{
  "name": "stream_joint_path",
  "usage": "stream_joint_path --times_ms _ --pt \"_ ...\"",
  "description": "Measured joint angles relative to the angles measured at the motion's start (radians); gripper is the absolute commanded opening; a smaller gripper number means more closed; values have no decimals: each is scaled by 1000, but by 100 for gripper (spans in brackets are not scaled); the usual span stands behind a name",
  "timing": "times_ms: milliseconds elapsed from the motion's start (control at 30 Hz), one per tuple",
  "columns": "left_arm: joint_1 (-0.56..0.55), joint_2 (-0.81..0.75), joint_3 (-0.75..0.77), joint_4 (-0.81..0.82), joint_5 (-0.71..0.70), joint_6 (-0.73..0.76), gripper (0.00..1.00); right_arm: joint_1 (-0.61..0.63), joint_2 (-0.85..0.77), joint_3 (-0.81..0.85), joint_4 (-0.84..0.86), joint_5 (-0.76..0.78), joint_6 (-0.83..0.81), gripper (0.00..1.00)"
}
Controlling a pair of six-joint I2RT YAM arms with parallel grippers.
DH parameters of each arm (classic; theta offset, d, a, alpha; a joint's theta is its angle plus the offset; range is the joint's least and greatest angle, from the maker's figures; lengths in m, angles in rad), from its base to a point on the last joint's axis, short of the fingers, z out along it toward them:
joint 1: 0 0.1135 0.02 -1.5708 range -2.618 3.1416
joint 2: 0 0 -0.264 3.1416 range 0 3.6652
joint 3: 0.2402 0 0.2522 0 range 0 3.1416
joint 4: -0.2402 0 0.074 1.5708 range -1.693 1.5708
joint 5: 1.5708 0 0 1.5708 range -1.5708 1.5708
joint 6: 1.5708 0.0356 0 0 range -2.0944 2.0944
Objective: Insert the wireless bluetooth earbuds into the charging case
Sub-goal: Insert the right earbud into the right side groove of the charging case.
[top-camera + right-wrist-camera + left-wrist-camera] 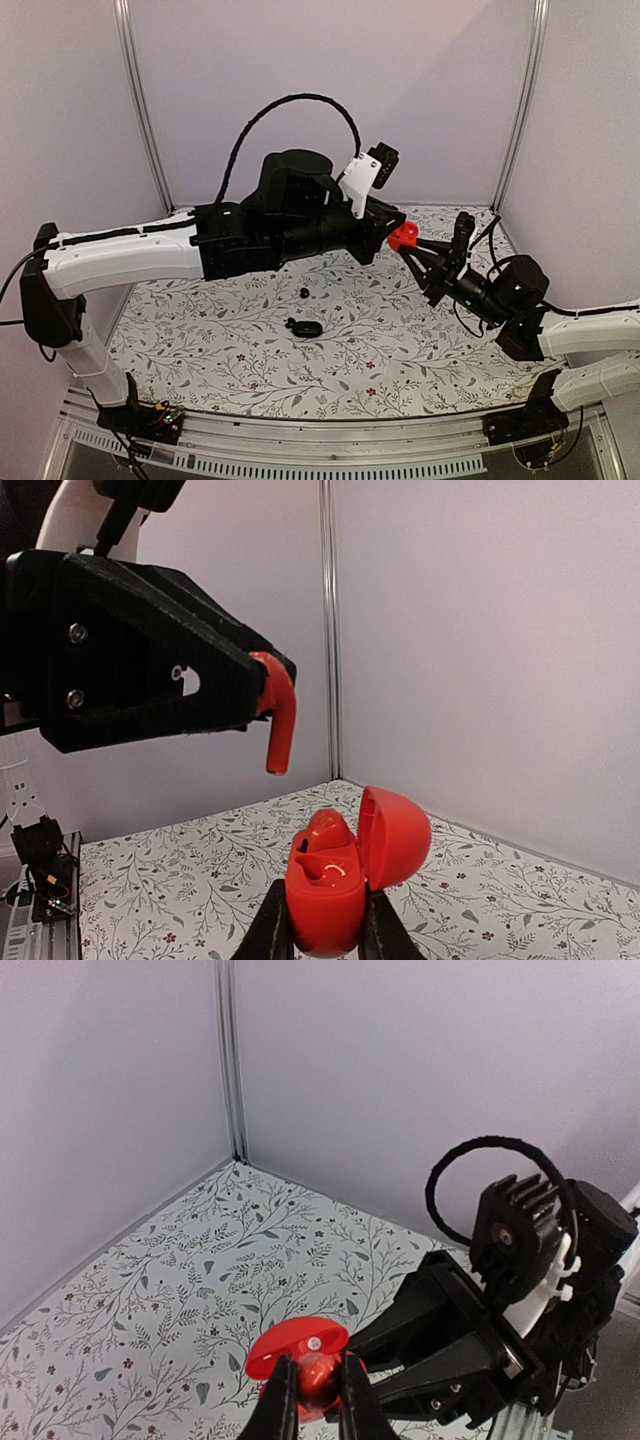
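One red earbud (281, 730) is pinched by its head between the closed-in fingers of the left gripper (318, 1400), with its stem hanging down, above and to the left of the single red charging case (325, 900). That case is clamped upright in the right gripper (322, 930), in the air, with its lid (395, 835) swung open. A second red earbud (326, 830) appears to be seated inside. Below, on the floral table (200, 340), one black oval object (307, 328) and two small black beads (304, 293) are seen, one bead just beside the oval.

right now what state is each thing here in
red case: lid open, upright, clamped in right gripper
red earbud: stem down, pinched in left gripper, close to the case, not inserted
black oval: lying loose, untouched
black bead: lying loose, untouched
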Motion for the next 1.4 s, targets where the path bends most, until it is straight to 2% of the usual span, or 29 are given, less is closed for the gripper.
stream_joint_path --times_ms 767,1400 --pt "-14 73 29 2 0 18 4 0 0 14 4 -21 53 0" --pt "-21 72 31 -6 -48 28 2 0 -17 14 -13 20 55 0"
